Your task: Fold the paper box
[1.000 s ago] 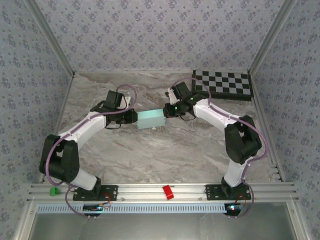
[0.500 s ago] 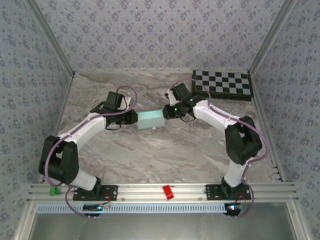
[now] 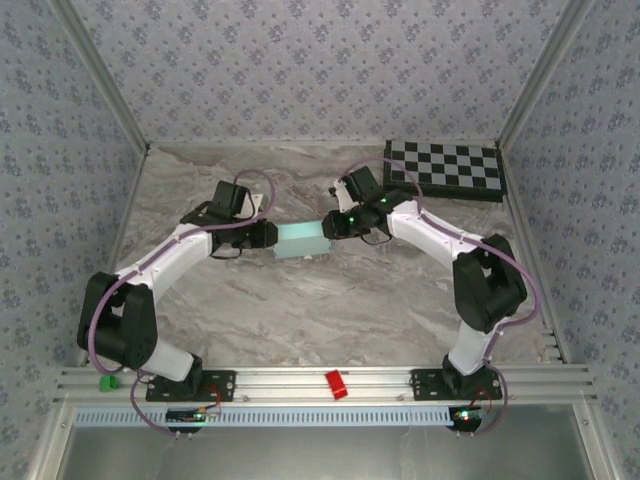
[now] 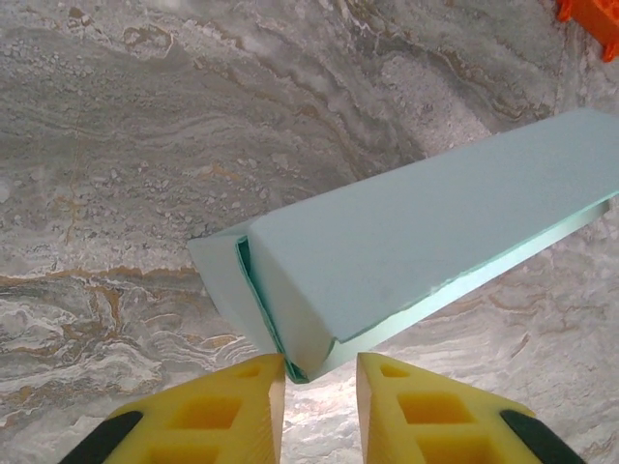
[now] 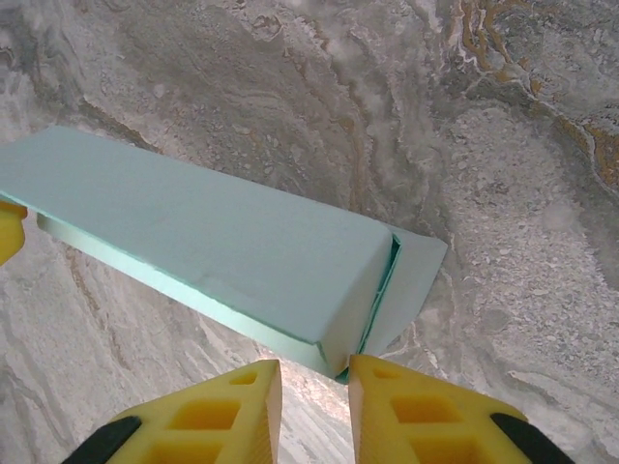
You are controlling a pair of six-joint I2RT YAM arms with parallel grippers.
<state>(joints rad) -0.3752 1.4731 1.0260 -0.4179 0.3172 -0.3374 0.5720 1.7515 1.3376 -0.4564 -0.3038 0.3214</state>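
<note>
A grey-and-cream marble-patterned table top (image 3: 300,320) with rusty brown veins runs from the near rail to the far wall. A flat black-and-white checkerboard panel (image 3: 445,168) lies in its far right corner, slightly askew, close to the right wall. Pale blue wallpaper with a small floral print (image 3: 320,60) covers the walls on the left, far and right sides, with bare metal struts (image 3: 100,80) in the corners. A ribbed aluminium rail (image 3: 300,380) crosses the near edge. A small red block (image 3: 337,384) sits tilted near its middle, and a small green piece (image 3: 106,382) sits at its left end.
</note>
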